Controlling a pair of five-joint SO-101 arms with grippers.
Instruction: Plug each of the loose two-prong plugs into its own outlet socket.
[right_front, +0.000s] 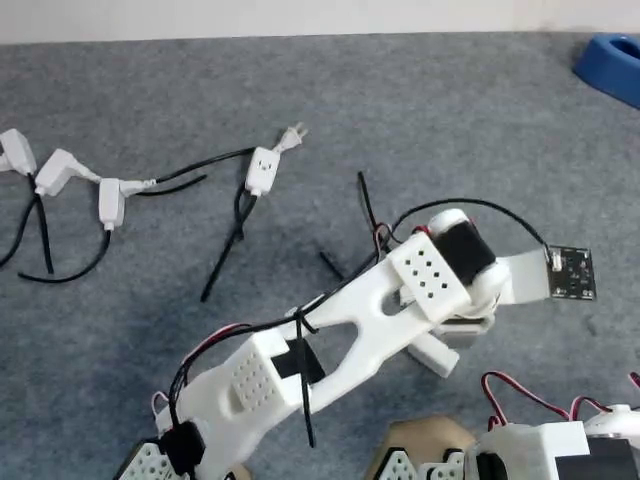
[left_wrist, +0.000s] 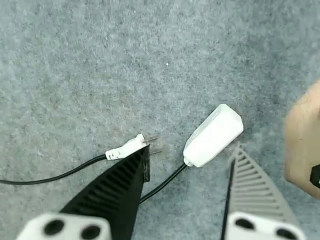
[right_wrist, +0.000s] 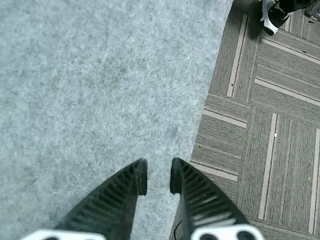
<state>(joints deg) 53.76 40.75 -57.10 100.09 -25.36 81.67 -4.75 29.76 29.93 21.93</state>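
Left end effector hangs released over the grey surface. One two-prong plug lies just beside its black fingertip, and one outlet socket lies between the fingers. Overhead, a second plug and second socket lie at 11 o'clock, with three white connectors at 9 o'clock. Bare felt spreads from 12 to 2 o'clock. Right end effector, mostly shut and empty, hangs near the surface's edge, beside floor tiles.

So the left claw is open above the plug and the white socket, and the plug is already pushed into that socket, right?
Not quite. The left claw is open above both, but the plug is not in the white socket: the left wrist view shows it lying loose beside it, prongs bare, a gap between them.
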